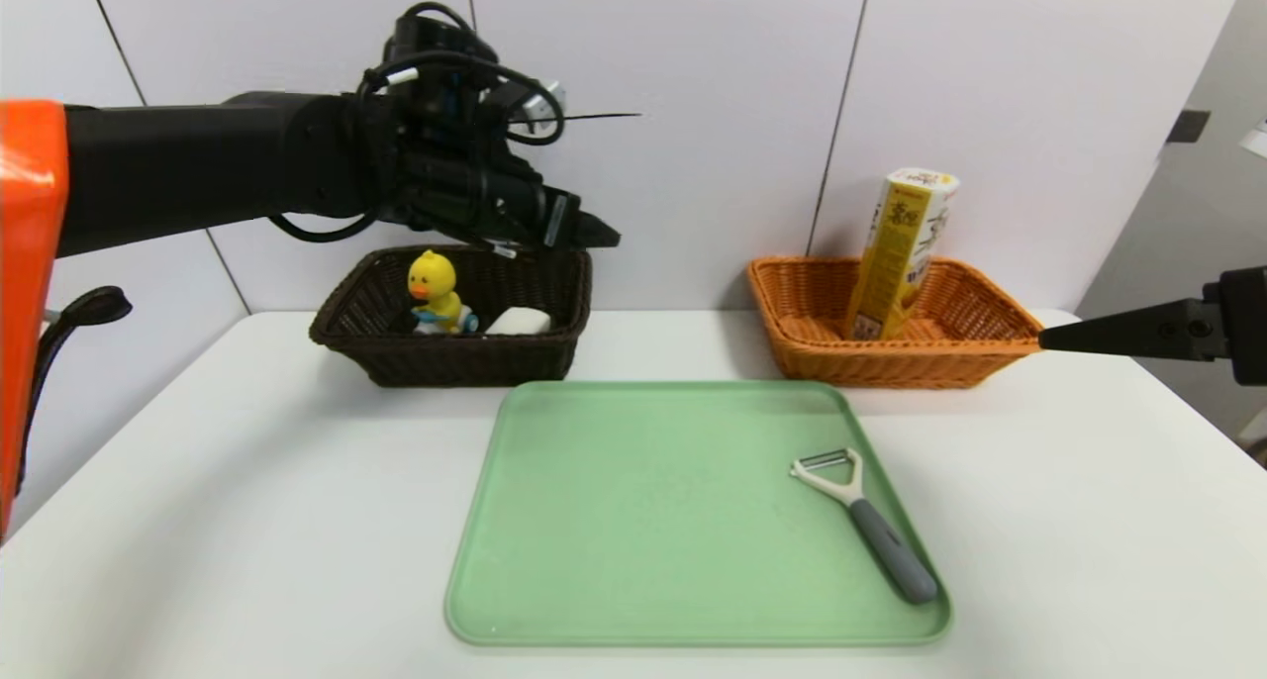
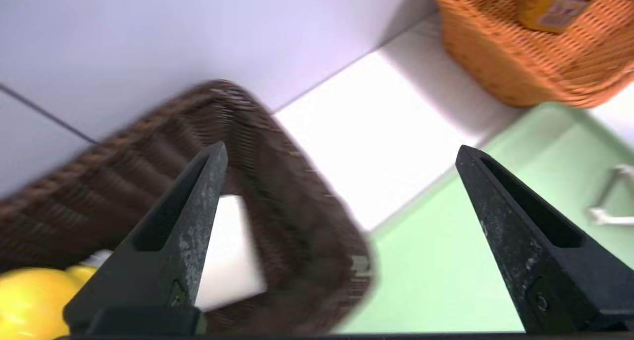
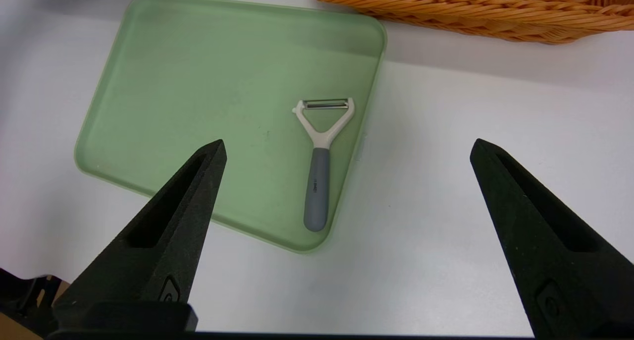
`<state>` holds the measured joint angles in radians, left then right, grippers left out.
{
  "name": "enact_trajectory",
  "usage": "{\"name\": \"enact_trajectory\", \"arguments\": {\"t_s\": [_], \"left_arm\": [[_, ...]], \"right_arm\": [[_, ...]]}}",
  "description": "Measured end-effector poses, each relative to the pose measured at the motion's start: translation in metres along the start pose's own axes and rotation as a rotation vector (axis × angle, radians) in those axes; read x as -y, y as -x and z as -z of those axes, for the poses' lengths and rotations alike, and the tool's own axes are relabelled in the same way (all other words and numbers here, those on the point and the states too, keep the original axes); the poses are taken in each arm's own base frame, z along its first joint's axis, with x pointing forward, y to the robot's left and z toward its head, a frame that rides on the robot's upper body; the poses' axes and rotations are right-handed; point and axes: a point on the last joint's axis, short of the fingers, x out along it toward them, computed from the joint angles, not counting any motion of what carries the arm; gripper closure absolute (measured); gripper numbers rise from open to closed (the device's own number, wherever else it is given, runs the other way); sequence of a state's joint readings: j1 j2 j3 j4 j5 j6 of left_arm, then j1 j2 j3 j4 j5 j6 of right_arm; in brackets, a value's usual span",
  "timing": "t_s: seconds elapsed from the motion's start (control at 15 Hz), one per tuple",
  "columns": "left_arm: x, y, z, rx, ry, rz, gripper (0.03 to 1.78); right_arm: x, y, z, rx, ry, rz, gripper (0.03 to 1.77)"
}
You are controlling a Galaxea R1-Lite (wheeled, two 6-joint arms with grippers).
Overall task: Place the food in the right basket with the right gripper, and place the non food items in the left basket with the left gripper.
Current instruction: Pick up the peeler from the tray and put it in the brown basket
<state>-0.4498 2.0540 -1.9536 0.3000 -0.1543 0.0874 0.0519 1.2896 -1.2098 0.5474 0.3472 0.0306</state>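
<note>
Reaching for the peeler (image 1: 863,517) comes next, I judge: it lies near the right edge of the green tray (image 1: 554,600), so my left gripper (image 1: 584,232), above the brown basket (image 1: 346,338), should come down over its grey handle. Both sets of jaws stand wide apart, holding nothing; my right gripper (image 3: 346,151) waits at the desk's right side.

In front of me stood a white table (image 1: 247,481) with a smooth, matte top and rounded far corners. Behind it rose a pale wall (image 1: 693,115) of large flat panels, split by thin dark seams that ran slightly slanted. To my right the wall turned a grey corner (image 1: 1188,204), where a small dark plate (image 1: 1187,126) was fixed. The light was soft and even, and shadows on the tabletop were faint.
</note>
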Motion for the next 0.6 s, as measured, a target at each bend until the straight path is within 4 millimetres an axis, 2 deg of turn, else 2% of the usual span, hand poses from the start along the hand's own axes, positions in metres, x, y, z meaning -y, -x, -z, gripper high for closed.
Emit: {"name": "enact_trajectory", "arguments": {"t_s": [0.27,0.4,0.6], "left_arm": [[0.088,0.004,0.000,-0.059,0.095,-0.033,0.15],[0.125,0.004,0.006,-0.093,0.137,-0.051,0.14],[0.166,-0.004,0.023,-0.148,0.185,-0.100,0.14]], "right_arm": [[0.000,0.001,0.000,0.005,-0.025,0.001,0.10],[0.000,0.001,0.002,-0.003,-0.028,-0.001,0.10],[-0.001,0.002,0.003,-0.001,-0.028,-0.001,0.10]]}}
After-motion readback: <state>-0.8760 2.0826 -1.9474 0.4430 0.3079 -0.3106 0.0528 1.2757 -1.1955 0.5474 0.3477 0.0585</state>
